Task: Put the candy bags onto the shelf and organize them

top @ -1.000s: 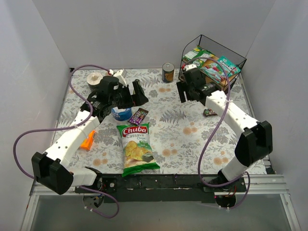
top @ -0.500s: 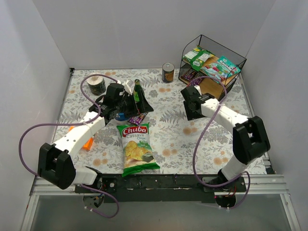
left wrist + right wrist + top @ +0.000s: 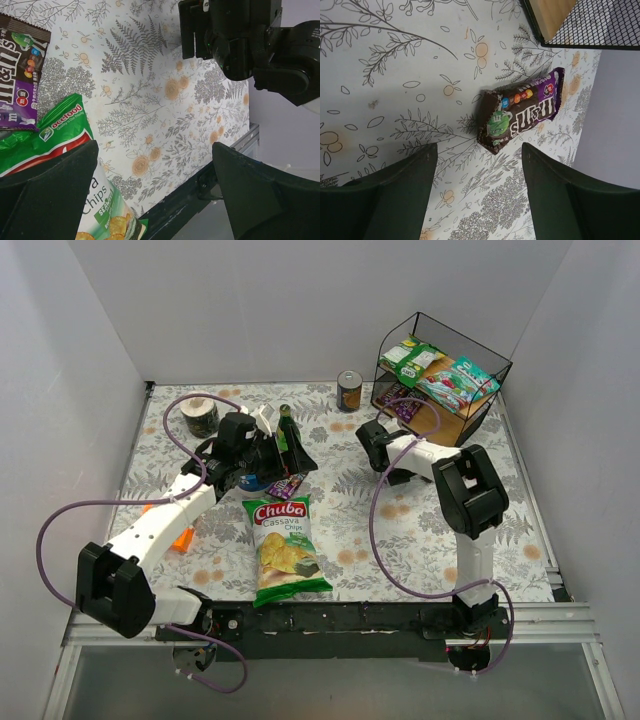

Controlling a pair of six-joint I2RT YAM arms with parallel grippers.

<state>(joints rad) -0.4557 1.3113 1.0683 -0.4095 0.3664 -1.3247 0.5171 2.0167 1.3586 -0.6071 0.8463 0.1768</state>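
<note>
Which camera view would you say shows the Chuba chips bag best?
Top external: the whole Chuba chips bag lies flat there, label readable. The left wrist catches only a cropped part of it; the right wrist shows none.

Chips bag (image 3: pixel 286 550) reads "Chuba Cassava Chips"; packet (image 3: pixel 520 116), "m&m's".

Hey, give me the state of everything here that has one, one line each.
Left tool: open, empty.
Right tool: open, empty.
Brown M&M's candy packet: flat on table, off the shelf.
Black wire-and-wood shelf: upright, top tier holds packets.
Small metal can: upright.
</note>
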